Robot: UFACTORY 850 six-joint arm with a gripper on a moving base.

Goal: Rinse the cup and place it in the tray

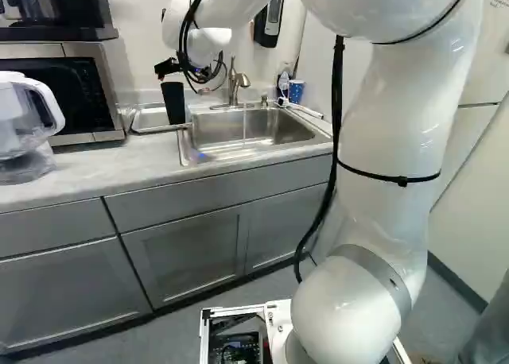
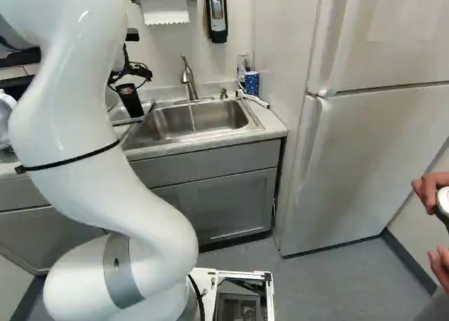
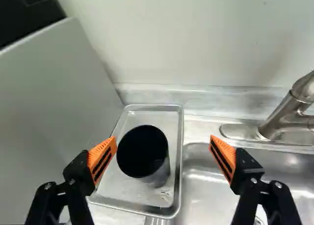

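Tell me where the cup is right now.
The cup stands in the metal tray, just left of the sink in the left base view, beside the microwave.

The sink (image 1: 250, 133) was set into the counter (image 1: 103, 167), its tap (image 1: 233, 86) behind the basin. Left of it, between sink and microwave (image 1: 75, 90), lay the tray (image 3: 117, 187), with the cup (image 3: 142, 154) in it. The pitcher (image 1: 20, 114) stood on the counter before the microwave. A second cup (image 2: 252, 84) stood by the sink's back right corner; the fridge (image 2: 351, 160) stood right of the counter.
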